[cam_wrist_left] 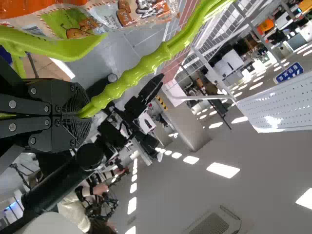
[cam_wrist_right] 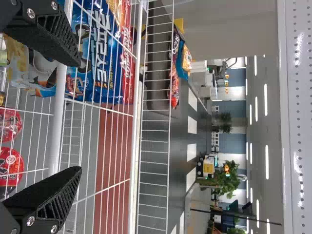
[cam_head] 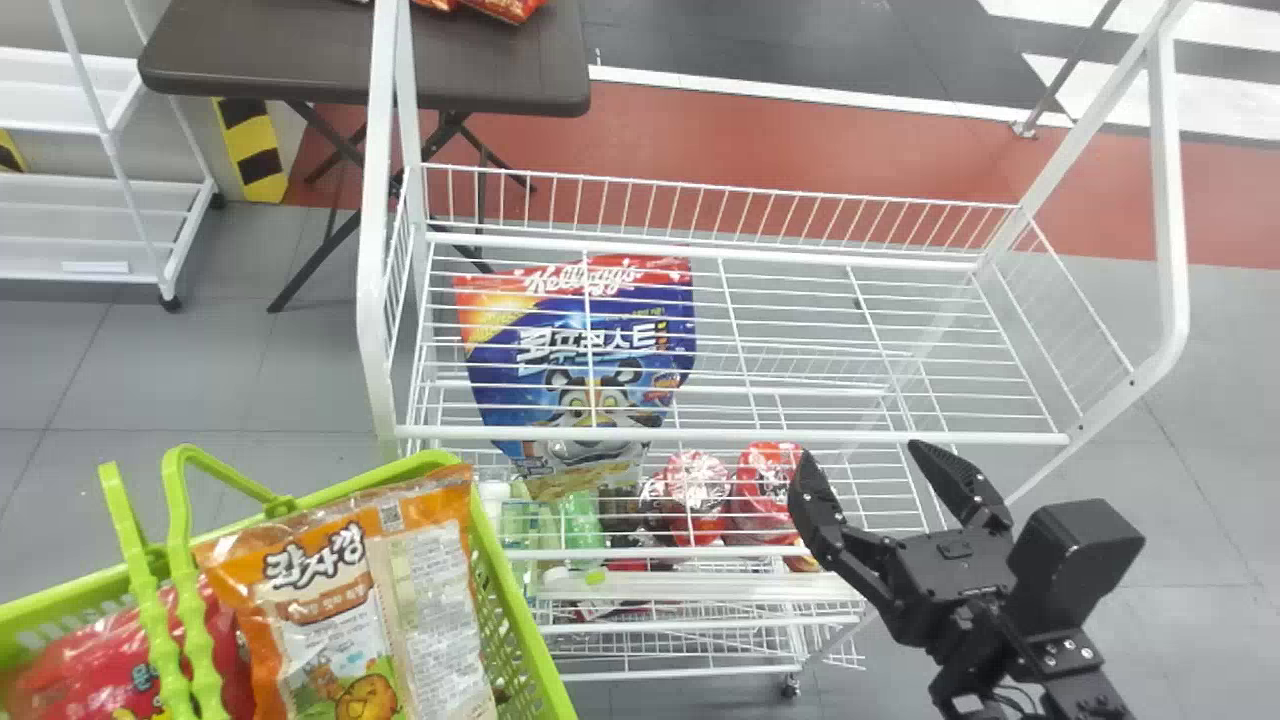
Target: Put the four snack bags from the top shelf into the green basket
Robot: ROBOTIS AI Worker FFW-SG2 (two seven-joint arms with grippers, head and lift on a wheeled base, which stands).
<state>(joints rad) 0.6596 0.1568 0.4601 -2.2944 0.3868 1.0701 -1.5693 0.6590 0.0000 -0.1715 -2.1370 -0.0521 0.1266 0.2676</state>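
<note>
My right gripper (cam_head: 876, 468) stands open at the rack's front right, with nothing between its fingers; the right wrist view shows the gripper (cam_wrist_right: 74, 117) apart from the bag. A blue-and-red snack bag (cam_head: 590, 350) is at the rack's left part, behind white wires; it also appears in the right wrist view as a blue bag (cam_wrist_right: 100, 63). The green basket (cam_head: 520, 610) is at the lower left, holding an orange bag (cam_head: 325, 600) and a red bag (cam_head: 130, 650). In the left wrist view my left gripper (cam_wrist_left: 82, 114) is shut on the basket's green handle (cam_wrist_left: 146, 63).
The white wire rack (cam_head: 730, 435) spans the middle, with upright posts at both sides. Red-lidded cups (cam_head: 697, 490) and a green bottle (cam_head: 580, 525) stand lower down. Behind is a dark table (cam_head: 280, 50) with red packs; another white rack (cam_head: 90, 230) is at the far left.
</note>
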